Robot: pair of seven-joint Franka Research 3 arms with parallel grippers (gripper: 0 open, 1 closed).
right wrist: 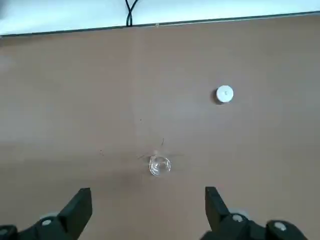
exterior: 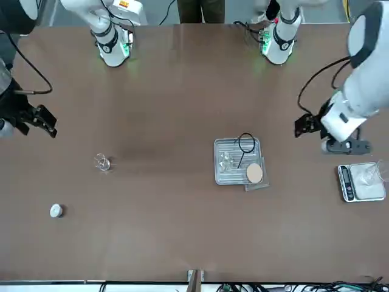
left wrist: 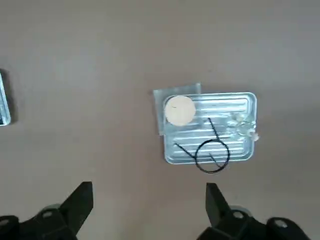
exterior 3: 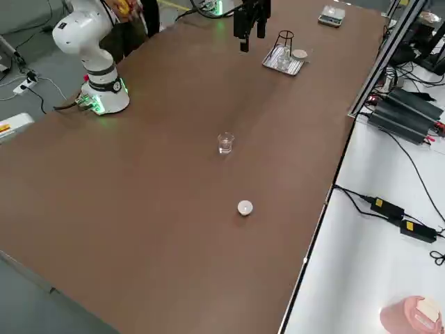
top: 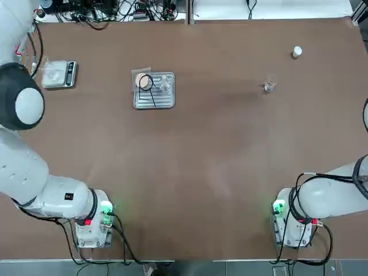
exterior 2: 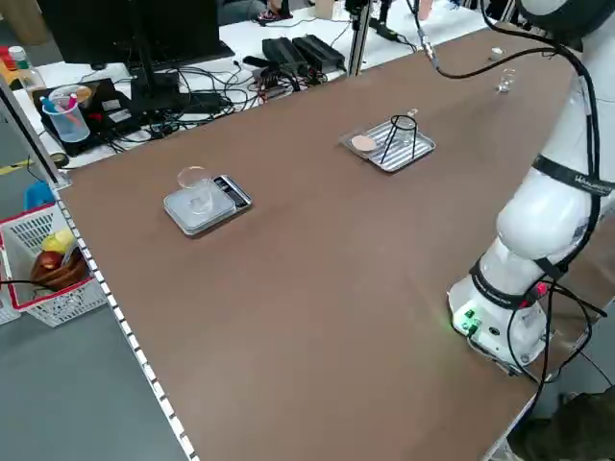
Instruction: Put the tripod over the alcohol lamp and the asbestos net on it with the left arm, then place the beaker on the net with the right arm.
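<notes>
1. Left claw: spread wide, nothing between the fingers. Hangs above the surface, on the robot's left, between the tray and the scale in the front view.
2. Right claw: also spread, holding nothing, raised over the surface on the robot's right.
3. Tripod: black wire, standing upright in the ribbed metal tray, ring up, legs down. Not over the lamp.
4. Alcohol lamp: clear glass, in the same tray, beside the tripod.
5. Asbestos net: tan disc at its middle, overlapping one corner of the tray, part of the mesh sticking out past the rim. Not on the tripod.
6. Beaker: clear glass, alone on the surface on the robot's right, well apart from the tray.
7. White capped bottle: beyond the beaker, farther from the arm bases.
8. Digital scale: robot's left of the tray, clear dish on it.
9. Person: dark trousers, behind the surface between the arm bases.
</notes>
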